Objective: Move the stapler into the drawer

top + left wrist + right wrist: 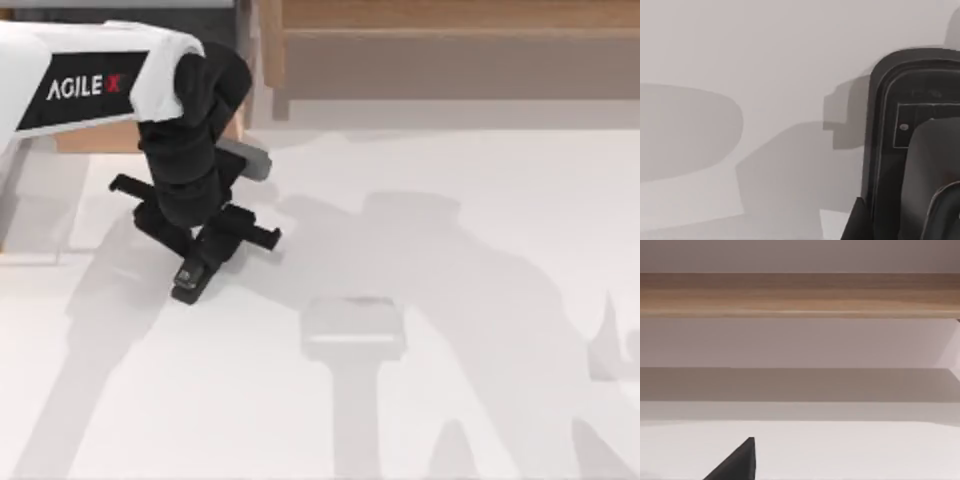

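The left pincer (197, 268) covers most of the stapler (190, 282), and its fingers' spread cannot be told. The top view's upper edge cuts the brown shelf (450, 50).

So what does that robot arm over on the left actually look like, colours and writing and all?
The left arm has a smooth white shell with a black panel bearing "AGILEX" in white letters, the X in red. Its wrist is chunky, rounded and black, with a small grey block beside it. The left gripper is black too, mounted under a thin flat black crossbar.
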